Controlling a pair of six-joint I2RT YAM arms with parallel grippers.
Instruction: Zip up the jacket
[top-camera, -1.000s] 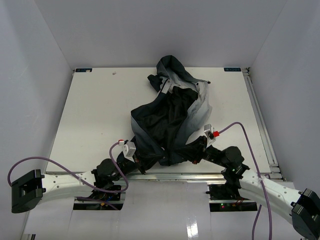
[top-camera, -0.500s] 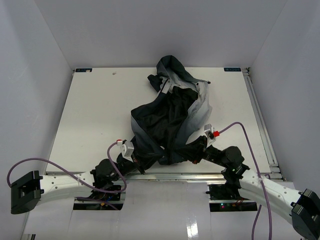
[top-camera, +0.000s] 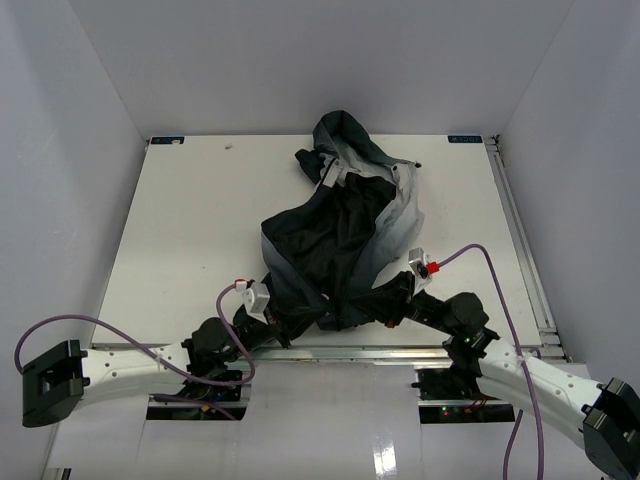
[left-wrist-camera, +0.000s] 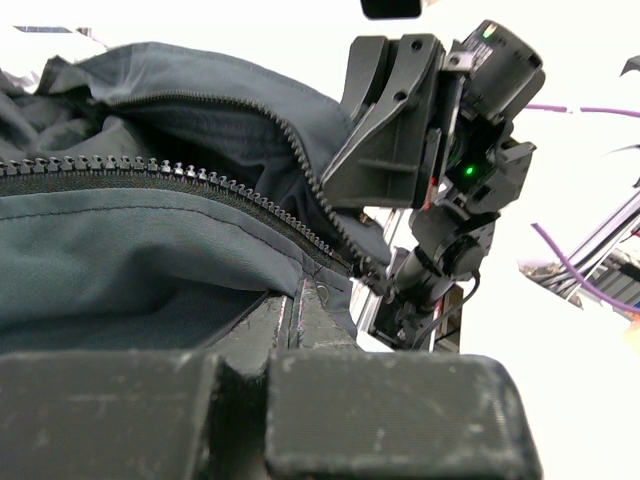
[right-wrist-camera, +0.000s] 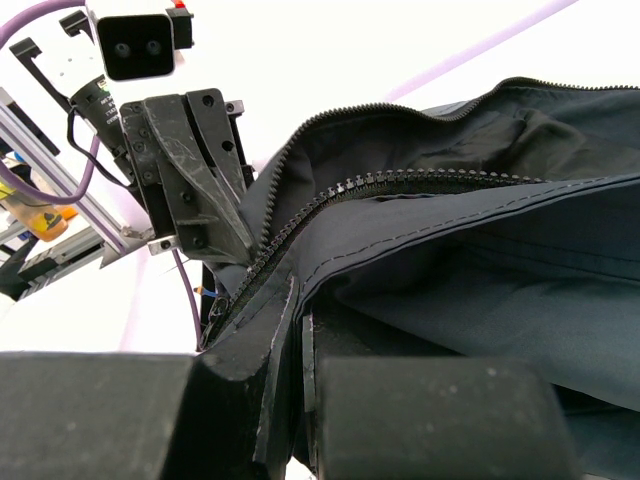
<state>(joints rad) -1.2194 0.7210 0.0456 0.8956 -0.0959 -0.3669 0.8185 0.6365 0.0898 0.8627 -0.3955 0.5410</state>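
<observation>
The jacket (top-camera: 340, 235), dark navy with light grey panels, lies crumpled on the white table, hood at the far end, hem at the near edge. My left gripper (top-camera: 283, 322) is shut on the hem's left front edge; in the left wrist view the fabric (left-wrist-camera: 150, 250) with its open zipper teeth (left-wrist-camera: 250, 195) runs into my closed fingers (left-wrist-camera: 300, 320). My right gripper (top-camera: 365, 312) is shut on the right front edge; the right wrist view shows the jacket fabric (right-wrist-camera: 480, 260) pinched between my fingers and the zipper teeth (right-wrist-camera: 380, 182) to their left. The two grippers face each other closely.
The white table (top-camera: 190, 230) has a metal rail along its right side (top-camera: 520, 250) and near edge. White walls enclose it. Purple cables (top-camera: 480, 255) loop from both wrists. The other arm fills the background of each wrist view.
The left arm shifted very slightly; the jacket and right arm look the same.
</observation>
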